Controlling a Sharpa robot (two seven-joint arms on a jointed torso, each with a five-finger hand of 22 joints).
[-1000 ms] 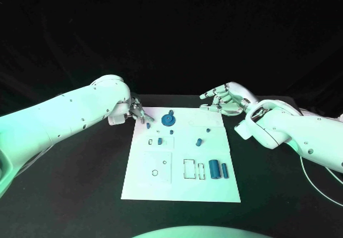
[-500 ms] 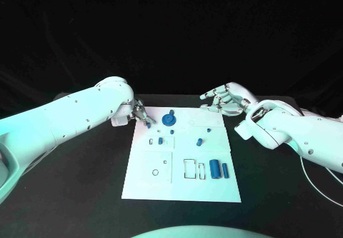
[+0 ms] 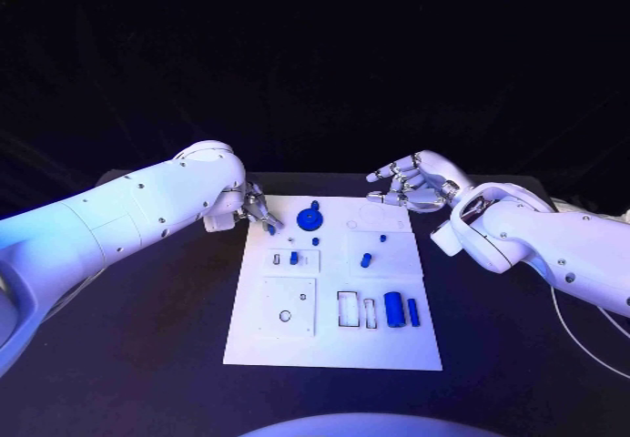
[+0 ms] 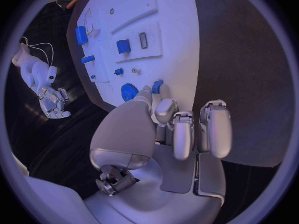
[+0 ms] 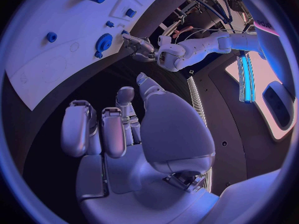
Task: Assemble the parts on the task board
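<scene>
Task board [image 3: 335, 341]: matt white plastic-looking plate. Parts, e.g. gear [image 3: 309, 218]: smooth blue plastic. Table [image 3: 157, 364]: matt black. Left hand [image 4: 181, 129] & right hand [image 5: 118, 129]: satin silver metal look.

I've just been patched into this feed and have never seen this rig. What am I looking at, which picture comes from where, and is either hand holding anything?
This is a two-armed robot at a black table; each white arm ends in a silver many-fingered hand. The square picture looks down from the robot's head. The two round ones come from fisheye cameras at the wrists, behind each hand.

The white task board lies in the middle, with small blue parts on it: a blue gear near the far edge and two blue cylinders nearer the robot.

The left hand is at the board's far left corner, fingertips by a small blue part; whether it grips that part I cannot tell. The right hand hovers past the far right corner, holding nothing.
</scene>
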